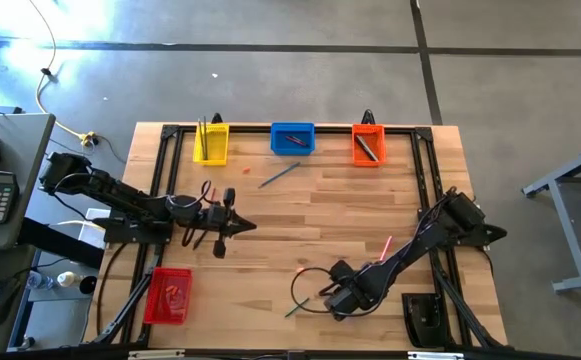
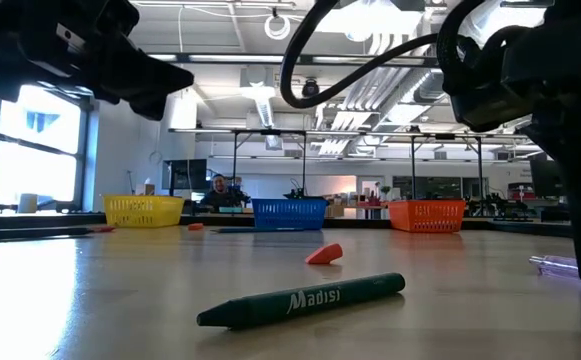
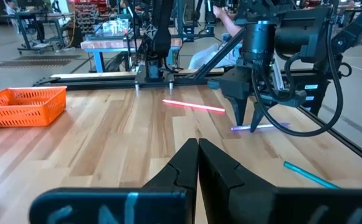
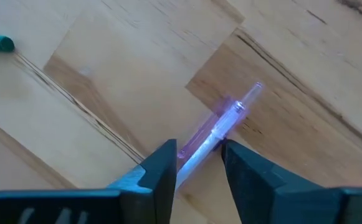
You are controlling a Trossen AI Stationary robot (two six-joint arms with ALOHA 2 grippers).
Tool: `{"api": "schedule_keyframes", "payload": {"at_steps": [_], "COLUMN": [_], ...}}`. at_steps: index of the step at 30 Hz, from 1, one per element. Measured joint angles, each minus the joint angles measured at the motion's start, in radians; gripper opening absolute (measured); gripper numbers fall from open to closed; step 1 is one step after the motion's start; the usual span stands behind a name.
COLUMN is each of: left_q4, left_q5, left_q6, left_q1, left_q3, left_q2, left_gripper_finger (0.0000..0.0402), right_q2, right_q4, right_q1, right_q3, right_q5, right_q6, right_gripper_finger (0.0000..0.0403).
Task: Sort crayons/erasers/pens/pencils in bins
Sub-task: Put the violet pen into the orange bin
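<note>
**Right gripper straddles a clear purple pen near the table's front edge**

In the right wrist view the right gripper [image 4: 193,163] has its two fingers either side of a translucent purple pen [image 4: 221,127] lying flat on the wood. The fingers stand slightly apart with the barrel between them; whether they already pinch it, I cannot tell. The pen's long axis runs on outward past the fingertips, slanting across the planks, so most of its visible length lies beyond the grip. This is the relation the next move turns on: the jaws have to close across the barrel, not along it.

From above, the right gripper [image 1: 342,296] is low at the front of the table, far nearer this pen than the left arm is. The left gripper [image 1: 232,224] hangs at the table's left middle with its fingers pressed together and nothing between them.

Close by in the low view lies a green crayon [image 2: 302,300] printed "Madisi", the only readable writing, with a small red eraser [image 2: 324,254] just behind it. A bright pink pen [image 1: 385,245] lies farther back on the right.

At the far edge stand the yellow bin [image 1: 210,143], blue bin [image 1: 292,139] and orange bin [image 1: 367,145]; the red bin [image 1: 168,296] sits front left. The orange bin already holds dark sticks, probably pens, so I judge it the likely target.
</note>
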Motion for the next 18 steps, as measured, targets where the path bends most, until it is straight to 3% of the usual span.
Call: {"api": "schedule_keyframes", "payload": {"at_steps": [10,18], "left_q4": [-0.043,-0.05], "left_q5": [0.0,0.0], "left_q6": [0.0,-0.009], "left_q1": [0.0,0.0], "left_q3": [0.0,0.0], "left_q2": [0.0,0.0], "left_gripper_finger": [0.0003,0.0003], "right_q2": [0.001,0.005], "right_q4": [0.027,0.021], "right_q1": [-0.001,-0.004], "right_q3": [-0.003,0.016], "right_q5": [0.029,0.042], "right_q6": [-0.06,-0.131], "right_gripper_finger": [0.0025,0.0031]}}
